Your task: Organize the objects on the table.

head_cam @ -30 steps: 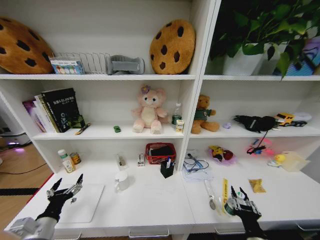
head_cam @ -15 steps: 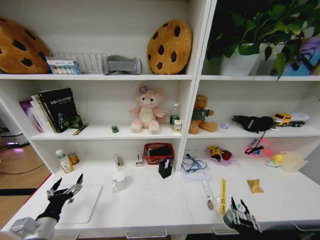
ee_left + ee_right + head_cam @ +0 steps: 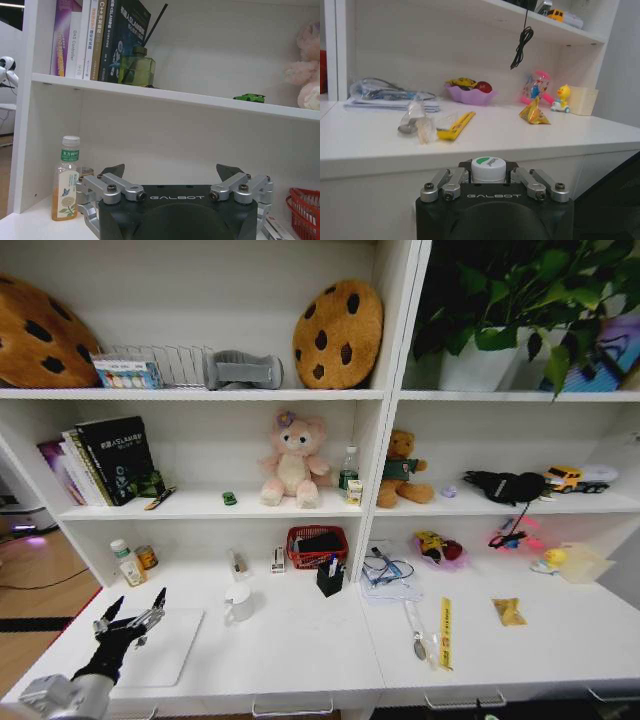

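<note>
Below the table (image 3: 485, 142) edge, the right hand (image 3: 489, 176) has dropped, clamping the green-capped bottle (image 3: 488, 169); left hand (image 3: 130, 623) spread.

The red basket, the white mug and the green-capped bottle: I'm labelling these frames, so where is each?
Red basket (image 3: 320, 547), head view, on its front wall.
White mug (image 3: 240, 602), head view, on its side.
Green-capped bottle (image 3: 488, 169), right wrist view, on its cap, between the right gripper's jaws.

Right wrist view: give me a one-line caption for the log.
Right gripper shut on a small green-capped bottle, held below the front edge of the white table.
</note>
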Robot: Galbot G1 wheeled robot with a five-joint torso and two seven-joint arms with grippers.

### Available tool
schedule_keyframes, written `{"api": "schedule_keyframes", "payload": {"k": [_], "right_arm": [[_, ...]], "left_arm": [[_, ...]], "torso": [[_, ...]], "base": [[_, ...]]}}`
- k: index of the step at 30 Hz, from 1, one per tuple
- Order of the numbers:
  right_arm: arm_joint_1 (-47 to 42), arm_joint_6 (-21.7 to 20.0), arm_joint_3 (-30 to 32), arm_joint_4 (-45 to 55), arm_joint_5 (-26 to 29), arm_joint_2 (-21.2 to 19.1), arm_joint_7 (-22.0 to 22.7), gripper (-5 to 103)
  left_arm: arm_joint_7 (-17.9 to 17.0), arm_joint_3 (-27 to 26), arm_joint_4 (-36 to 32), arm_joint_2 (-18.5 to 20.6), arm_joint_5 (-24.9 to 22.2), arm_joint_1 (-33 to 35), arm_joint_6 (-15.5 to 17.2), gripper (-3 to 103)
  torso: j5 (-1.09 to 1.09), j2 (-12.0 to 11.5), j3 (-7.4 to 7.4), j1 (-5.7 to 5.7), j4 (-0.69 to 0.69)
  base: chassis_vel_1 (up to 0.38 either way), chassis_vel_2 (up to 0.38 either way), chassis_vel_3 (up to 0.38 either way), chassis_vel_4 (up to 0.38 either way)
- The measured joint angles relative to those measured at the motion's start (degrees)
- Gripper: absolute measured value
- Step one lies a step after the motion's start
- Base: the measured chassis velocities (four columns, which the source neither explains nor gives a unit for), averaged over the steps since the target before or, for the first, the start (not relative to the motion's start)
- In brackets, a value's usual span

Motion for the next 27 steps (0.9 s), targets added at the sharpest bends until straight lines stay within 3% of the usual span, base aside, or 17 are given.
{"api": "schedule_keyframes", "payload": {"k": [2, 17, 20, 27], "right_arm": [[3.65, 2.92, -1.60, -8.51, -1.50, -0.08, -0.08, 31], [24.85, 5.05, -4.13, -40.85, -1.32, -2.02, -4.73, 31], [37.17, 5.50, -4.84, -54.04, -1.53, -1.77, -9.19, 31], [45.43, 5.56, -5.57, -64.47, -2.84, -1.42, -11.74, 31]], "left_arm": [[0.00, 0.00, 0.00, 0.00, 0.00, 0.00, 0.00, 100], [-0.01, 0.00, 0.00, 0.00, 0.00, 0.00, 0.00, 100], [-0.01, 0.00, 0.00, 0.00, 0.00, 0.00, 0.00, 100], [-0.01, 0.00, 0.00, 0.00, 0.00, 0.00, 0.00, 100]], "torso": [[0.01, -0.01, 0.00, 0.00, 0.00], [0.00, -0.01, 0.01, 0.00, 0.00], [0.00, -0.01, 0.02, 0.00, 0.01], [0.01, -0.01, 0.02, 0.01, 0.00]], "base": [[0.000, 0.000, 0.000, 0.000], [0.000, 0.000, 0.000, 0.000], [0.000, 0.000, 0.000, 0.000], [0.000, 0.000, 0.000, 0.000]]}}
